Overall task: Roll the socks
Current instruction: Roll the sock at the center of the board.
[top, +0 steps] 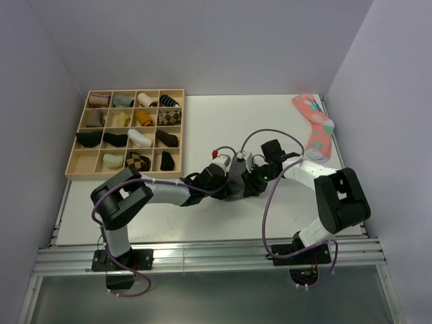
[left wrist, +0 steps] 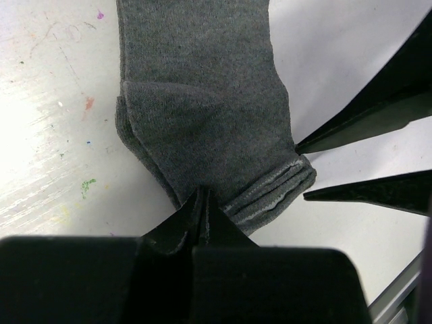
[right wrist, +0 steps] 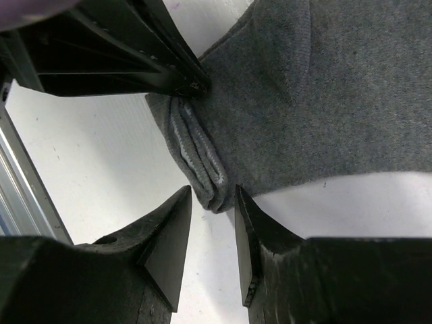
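You have the plain charcoal-grey knit socks [top: 235, 182] lying flat, one on the other, on the white table [top: 223, 121], near its middle where the two arms meet. Your left gripper [left wrist: 202, 210] is pressed together on the socks' edge close to the cuff end, while your right gripper [right wrist: 212, 202] stands spread, one finger on either side of the cuff corner. Well apart sit a compartmented wooden tray [top: 77, 138] of sock rolls at the far left and a salmon-pink dotted sock [top: 316, 128] at the far right.

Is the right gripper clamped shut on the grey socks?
No, in the right wrist view the right gripper stands open, with a cuff corner of the grey socks only at the gap.
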You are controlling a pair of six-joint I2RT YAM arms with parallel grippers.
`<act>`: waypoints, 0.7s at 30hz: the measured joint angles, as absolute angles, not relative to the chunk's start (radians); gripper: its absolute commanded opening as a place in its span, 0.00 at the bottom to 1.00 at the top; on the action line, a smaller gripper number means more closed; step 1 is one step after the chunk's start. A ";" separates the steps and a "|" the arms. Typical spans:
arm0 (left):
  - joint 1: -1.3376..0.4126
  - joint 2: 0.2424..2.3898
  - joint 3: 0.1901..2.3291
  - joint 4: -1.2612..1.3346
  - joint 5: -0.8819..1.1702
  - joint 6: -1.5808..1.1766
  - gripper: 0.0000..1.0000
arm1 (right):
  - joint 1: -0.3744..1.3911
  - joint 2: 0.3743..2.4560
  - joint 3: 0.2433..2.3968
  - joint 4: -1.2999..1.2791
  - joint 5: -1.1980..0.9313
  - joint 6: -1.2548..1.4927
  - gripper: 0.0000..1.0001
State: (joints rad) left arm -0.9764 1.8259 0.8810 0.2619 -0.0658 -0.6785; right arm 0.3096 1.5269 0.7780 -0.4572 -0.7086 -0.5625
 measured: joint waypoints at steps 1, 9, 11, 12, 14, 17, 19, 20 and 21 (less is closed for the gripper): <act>-0.976 1.826 0.881 0.262 -0.066 -0.678 0.00 | 0.310 1.536 0.781 -0.456 -0.709 -0.562 0.40; -0.976 1.828 0.881 0.266 -0.066 -0.687 0.00 | 0.310 1.555 0.792 -0.458 -0.715 -0.550 0.37; -0.975 1.828 0.881 0.266 -0.066 -0.697 0.00 | 0.310 1.568 0.806 -0.460 -0.713 -0.541 0.31; -0.974 1.828 0.880 0.268 -0.066 -0.701 0.00 | 0.310 1.575 0.813 -0.462 -0.710 -0.538 0.29; -0.974 1.828 0.873 0.278 -0.066 -0.708 0.00 | 0.310 1.597 0.832 -0.467 -0.699 -0.530 0.24; -0.974 1.826 0.859 0.302 -0.069 -0.717 0.00 | 0.309 1.644 0.862 -0.476 -0.677 -0.509 0.19; -0.974 1.823 0.849 0.320 -0.070 -0.724 0.00 | 0.309 1.680 0.884 -0.489 -0.670 -0.501 0.16; -0.974 1.822 0.843 0.328 -0.072 -0.728 0.00 | 0.309 1.693 0.897 -0.500 -0.669 -0.494 0.16; -0.974 1.821 0.837 0.337 -0.074 -0.736 0.00 | 0.309 1.699 0.905 -0.507 -0.666 -0.488 0.15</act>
